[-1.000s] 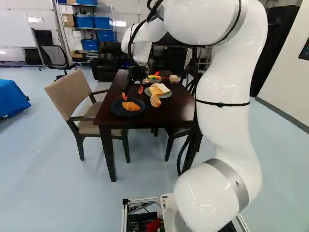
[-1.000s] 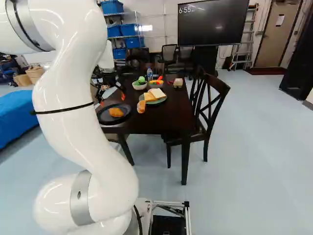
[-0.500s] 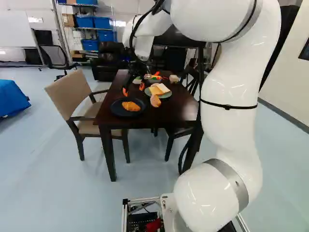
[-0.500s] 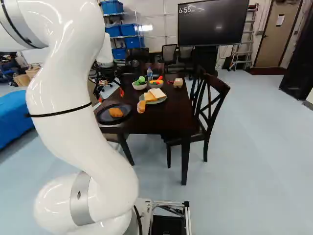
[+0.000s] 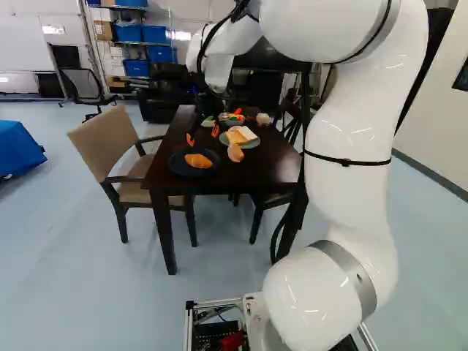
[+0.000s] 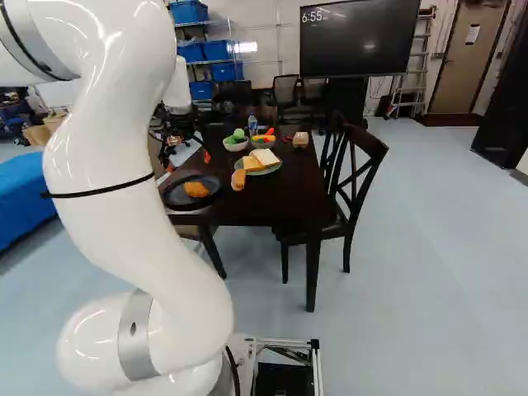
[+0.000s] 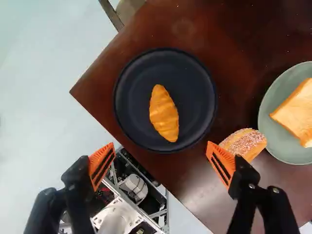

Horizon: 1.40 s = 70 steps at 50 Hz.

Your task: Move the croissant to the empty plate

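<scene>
In the left base view my gripper [image 5: 202, 136] hangs over the table, its orange fingertips above and behind the dark plate. The croissant [image 5: 198, 160] lies on the dark round plate [image 5: 180, 170] near the table's corner. Seen from the wrist, the gripper [image 7: 162, 158] stands wide open with nothing between its fingers. Ahead of it the croissant [image 7: 164, 113] rests near the middle of the dark plate [image 7: 195, 78], touching neither finger.
Beside the dark plate a sugared bread roll [image 7: 244, 142] leans by a green plate [image 7: 277, 100] holding bread slices [image 7: 297, 113]. Two bowls [image 6: 235, 144] stand farther back on the table [image 6: 280, 206]. A beige chair [image 5: 110, 146] and a dark chair [image 6: 355, 177] flank it.
Over the last second my arm has shifted a little and the gripper has lifted and moved slightly back from the dark plate. The croissant and the base have stayed put.
</scene>
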{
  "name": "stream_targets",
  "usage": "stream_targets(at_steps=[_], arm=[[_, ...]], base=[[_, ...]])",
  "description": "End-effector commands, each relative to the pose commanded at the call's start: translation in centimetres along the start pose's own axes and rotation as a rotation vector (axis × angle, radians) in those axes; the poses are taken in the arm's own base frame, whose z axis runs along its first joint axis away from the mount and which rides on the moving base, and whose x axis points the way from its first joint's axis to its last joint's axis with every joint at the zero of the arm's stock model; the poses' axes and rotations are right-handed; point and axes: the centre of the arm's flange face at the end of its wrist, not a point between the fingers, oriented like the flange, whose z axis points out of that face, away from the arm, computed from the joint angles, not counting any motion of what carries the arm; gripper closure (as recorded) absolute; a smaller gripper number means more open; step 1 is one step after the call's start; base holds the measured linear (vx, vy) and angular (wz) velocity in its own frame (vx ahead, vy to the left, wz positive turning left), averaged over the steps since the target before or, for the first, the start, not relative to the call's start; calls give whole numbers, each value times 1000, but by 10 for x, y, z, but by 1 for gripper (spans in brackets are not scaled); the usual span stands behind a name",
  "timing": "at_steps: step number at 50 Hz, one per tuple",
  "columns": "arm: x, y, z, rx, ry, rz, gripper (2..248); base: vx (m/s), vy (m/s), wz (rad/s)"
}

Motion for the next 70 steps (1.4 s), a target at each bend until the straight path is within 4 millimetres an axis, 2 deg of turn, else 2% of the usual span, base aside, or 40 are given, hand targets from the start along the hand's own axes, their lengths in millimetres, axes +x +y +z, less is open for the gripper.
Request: stream_targets(at_steps=[36,70], arm=[[-30,8,13,-83,77,82,3],[-86,16,35,-217,220,210,3]], base=[[0,0,0],[0,0,0]])
